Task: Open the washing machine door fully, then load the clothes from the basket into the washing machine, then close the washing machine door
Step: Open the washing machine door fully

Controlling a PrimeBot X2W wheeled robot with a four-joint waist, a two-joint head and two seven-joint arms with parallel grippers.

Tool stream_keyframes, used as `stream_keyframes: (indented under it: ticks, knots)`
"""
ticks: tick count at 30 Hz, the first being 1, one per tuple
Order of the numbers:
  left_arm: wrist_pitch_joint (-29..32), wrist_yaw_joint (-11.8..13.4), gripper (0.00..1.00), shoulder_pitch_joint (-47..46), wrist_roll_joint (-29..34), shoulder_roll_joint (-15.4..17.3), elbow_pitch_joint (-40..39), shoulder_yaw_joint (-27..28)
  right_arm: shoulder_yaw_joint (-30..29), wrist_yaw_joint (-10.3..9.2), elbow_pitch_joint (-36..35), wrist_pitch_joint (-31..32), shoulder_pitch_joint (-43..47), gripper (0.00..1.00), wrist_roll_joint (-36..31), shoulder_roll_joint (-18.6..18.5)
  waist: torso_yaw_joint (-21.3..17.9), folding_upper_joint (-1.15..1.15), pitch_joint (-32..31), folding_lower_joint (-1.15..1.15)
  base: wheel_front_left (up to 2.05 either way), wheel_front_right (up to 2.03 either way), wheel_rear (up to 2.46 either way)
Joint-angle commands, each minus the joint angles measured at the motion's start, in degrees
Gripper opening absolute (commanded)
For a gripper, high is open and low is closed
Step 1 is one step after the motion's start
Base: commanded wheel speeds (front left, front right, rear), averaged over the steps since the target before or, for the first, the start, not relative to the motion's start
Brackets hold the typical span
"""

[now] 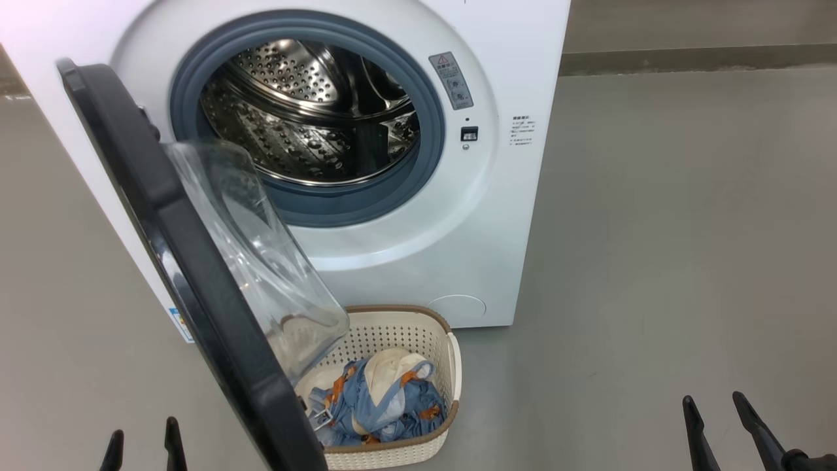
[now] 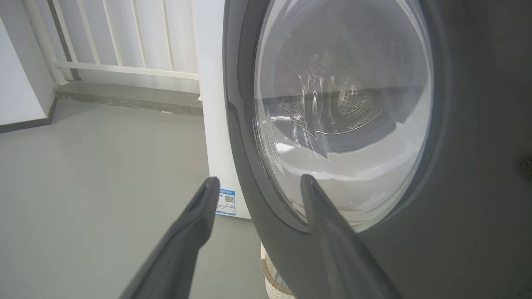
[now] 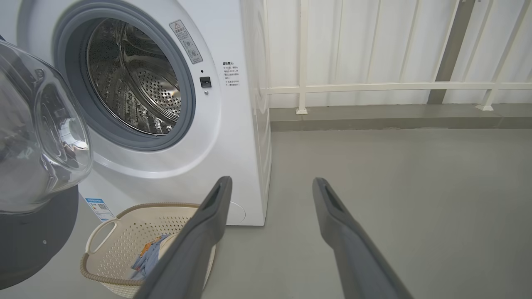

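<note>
Left gripper point(image 1: 144, 426): fingers apart, empty, low on the outer side of the washing machine door point(image 1: 196, 268). It reads as parked next to the door. The left wrist view lays one finger across the black rim, but I can't tell whether it's touching.

Door: hinged on the left and standing out toward us, with the inner face and glass bowl point(image 1: 261, 261) facing right. Looks well open, though I can't tell if it's at its stop. Its lower edge hangs over the left part of the basket point(image 1: 453, 366), so pushing it wider would free the reach.

Washing machine point(image 1: 516, 216): the drum point(image 1: 307, 111) shows bare steel where I can see it. Its lower front is behind the gasket lip.

Basket: on the floor point(image 1: 654, 261), tight against the foot of the machine and under the opening, so it's a short lift to the drum. The clothes point(image 1: 386, 399) are inside, blue print with a cream piece. The basket's left side is behind the door and warped through the glass, so I can't count the pieces.

Right gripper point(image 1: 712, 396): fingers spread, empty, over the floor well right of the basket. That side is unobstructed, so it's the likely picker. Both arms are cropped at the bottom edge of the head view.
</note>
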Motion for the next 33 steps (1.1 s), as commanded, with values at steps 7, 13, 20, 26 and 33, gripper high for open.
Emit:
stream_keyframes:
  ticks: [7, 13, 20, 26, 33]
  knots:
    - [-0.38, 0.50, 1.00, -0.82, 0.29, 0.69, -1.43, 2.06, 1.52, 0.17, 0.58, -0.69, -1.81, 1.00, -1.55, -0.60, -0.86, 0.00, -0.10, 0.00, 0.00, 0.00, 0.00]
    - [-0.38, 0.28, 1.00, -0.87, 0.40, 0.69, -1.40, 2.28, 2.63, 0.17, 2.20, -0.69, -3.53, 1.00, -1.72, -1.61, -1.05, 0.00, -0.08, 0.00, 0.00, 0.00, 0.00]
    - [-0.38, 0.01, 1.00, -0.94, 0.50, 0.69, -1.43, 2.46, 3.43, 0.17, 3.06, -0.69, -4.33, 1.00, -1.86, -2.43, -0.58, 0.00, 0.14, 0.00, 0.00, 0.00, 0.00]
    - [-0.38, 0.08, 1.00, -0.98, 0.55, 0.69, -1.35, 2.35, 4.22, 0.17, 3.86, -0.69, -4.89, 1.00, -1.69, -2.52, -0.06, 0.00, 0.16, 0.00, 0.00, 0.00, 0.00]
    - [-0.38, -0.11, 0.50, -1.05, 0.73, 0.69, -1.21, 2.33, 4.88, 0.17, 4.13, -0.69, -5.31, 1.00, -1.57, -2.14, 0.21, 0.00, 0.33, 0.00, 0.00, 0.00, 0.00]
